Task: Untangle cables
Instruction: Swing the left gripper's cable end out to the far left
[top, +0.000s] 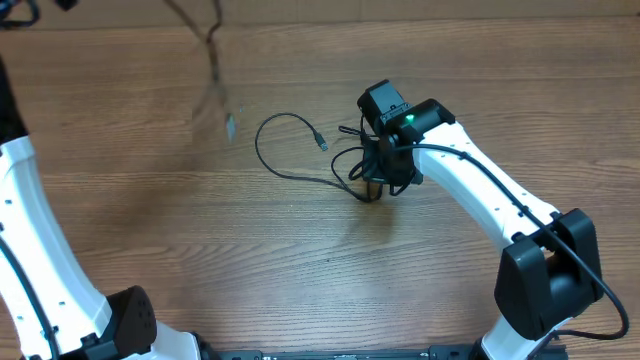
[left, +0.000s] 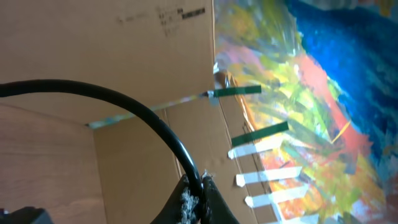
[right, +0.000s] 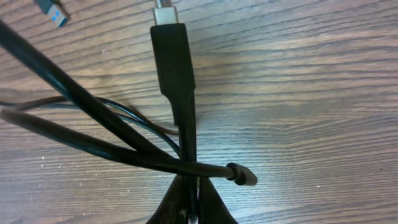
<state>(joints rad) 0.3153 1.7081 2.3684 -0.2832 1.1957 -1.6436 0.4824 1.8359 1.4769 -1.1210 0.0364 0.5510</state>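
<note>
Wood-grain worktop (top: 150, 250) fills the overhead view, with the cables (top: 350, 165) a little right of centre. One strand runs out to the left of them in an open loop (top: 268, 150) that ends in a small plug (top: 320, 141) flat on the wood. From here I see the right hand (top: 380, 182) holding the bunched part of the cables above the wood, its white arm (top: 480, 195) reaching in from the lower right.

On the right wrist camera the right hand (right: 191, 200) has its fingers together, clamped on the cables where several strands cross. A black plug housing (right: 174, 59) points straight away from the fingers, a blue-tipped plug (right: 53, 12) lies at the top left, and a short plug end (right: 242, 176) sticks out just beside the grip.

On the left wrist camera the left hand (left: 198, 196) is closed on a black cord (left: 124, 102) that arcs in from the left, with cardboard (left: 124, 56) and a brightly painted sheet (left: 311, 81) behind it. Overhead, a blurred strand (top: 212, 60) hangs at the top edge; I cannot tell whether it is that same cord
</note>
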